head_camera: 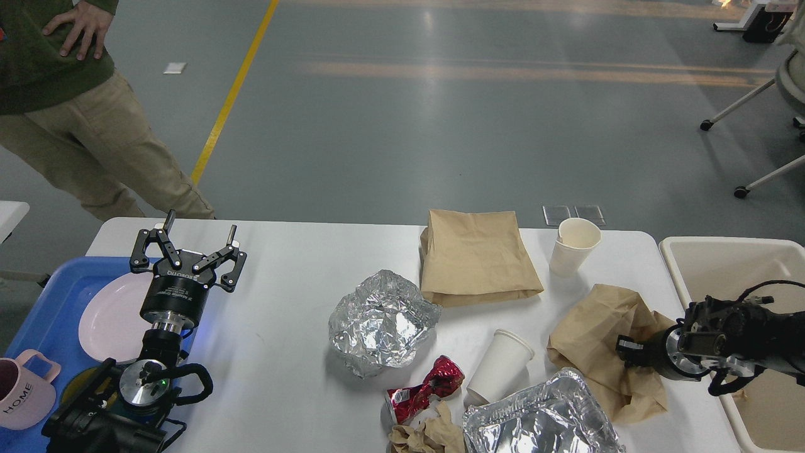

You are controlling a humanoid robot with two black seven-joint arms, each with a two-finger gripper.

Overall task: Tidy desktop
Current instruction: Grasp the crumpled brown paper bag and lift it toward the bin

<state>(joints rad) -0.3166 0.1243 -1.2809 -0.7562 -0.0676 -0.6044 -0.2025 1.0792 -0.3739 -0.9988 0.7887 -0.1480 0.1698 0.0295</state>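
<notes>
The bench [289, 352], a wide white matte top with rounded corners, fills the lower part of the view and carries all the litter. I count two brown paper bags: one flat bag [477, 255] lying smooth near the far edge, and one crumpled bag [600, 330] bunched into folds toward the right. There are two white paper cups: an upright cup [573, 245] by the far right corner, and a tipped cup [500, 367] lying on its side near the front. Foil shows in two pieces: a crinkled foil ball [380, 321] in the middle, and a shiny, creased foil tray [541, 418] at the front edge, touching the crumpled bag. Just beside the tipped cup lies one red wrapper [427, 387], glossy and twisted, with a wad of brown paper [431, 435] next to it.

The left end effector [192, 248] is held level over the left end with its fingers spread wide, grasping nothing. The right end effector [629, 351] is pressed into the crumpled bag; it is dark and partly buried, with its fingers closed on a fold.

At far left a blue tray [44, 308] holds one pale pink plate [110, 318] and one pink mug [19, 393]. At far right sits a deep beige bin [723, 255].
</notes>
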